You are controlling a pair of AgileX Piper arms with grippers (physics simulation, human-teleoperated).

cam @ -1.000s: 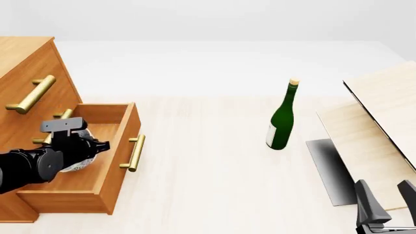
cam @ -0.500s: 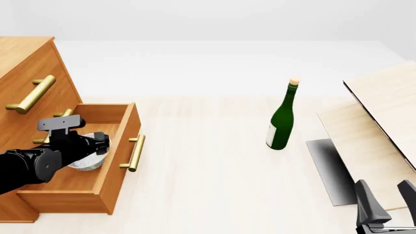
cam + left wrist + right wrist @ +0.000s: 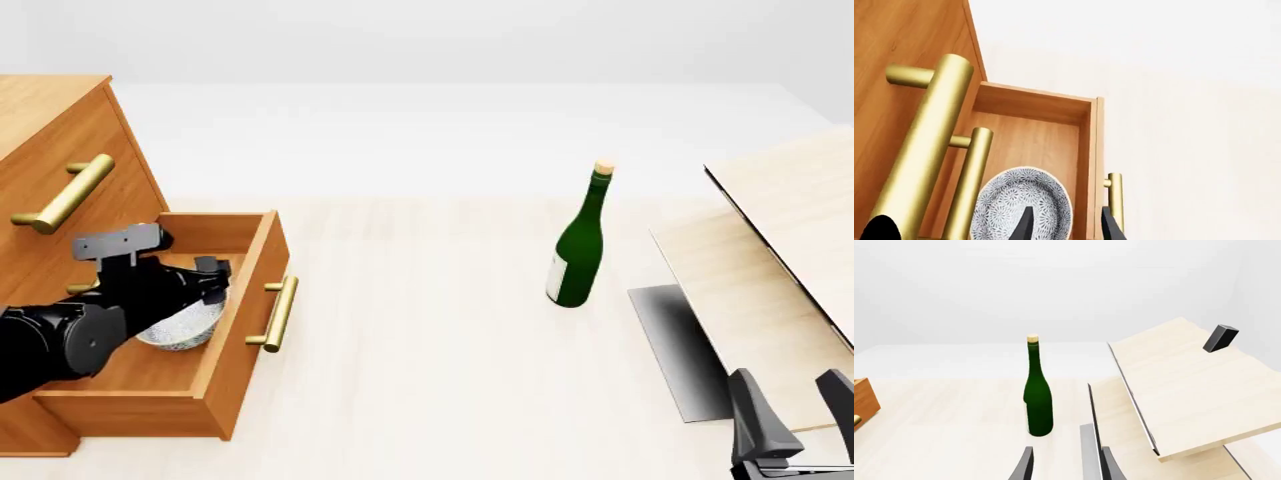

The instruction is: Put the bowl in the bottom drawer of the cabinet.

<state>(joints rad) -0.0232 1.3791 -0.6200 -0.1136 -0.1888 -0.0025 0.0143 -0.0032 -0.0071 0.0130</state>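
The speckled white-grey bowl [image 3: 171,332] [image 3: 1021,200] sits upright on the floor of the open bottom drawer [image 3: 254,300] [image 3: 1034,107], which is pulled out from the orange-brown cabinet [image 3: 54,130] [image 3: 901,35]. My left gripper [image 3: 204,283] [image 3: 1067,227] hovers just above the bowl's right side with its jaws open and nothing between them. In the left wrist view one finger shows over the bowl and the other over the drawer's front wall. My right gripper [image 3: 794,410] [image 3: 1067,467] is open and holds nothing, low at the near right, far from the cabinet.
A green bottle [image 3: 577,245] [image 3: 1037,395] stands upright mid-table. Pale wooden boards [image 3: 787,250] [image 3: 1187,385] lean on a dark grey base [image 3: 674,345] at the right, with a small black block [image 3: 1219,337] on top. Brass handles [image 3: 927,140] of the upper drawers jut out beside my left gripper.
My left gripper lowered the bowl into the drawer, let go of it and has risen slightly. The bowl stays on the drawer floor. The right arm has not moved.
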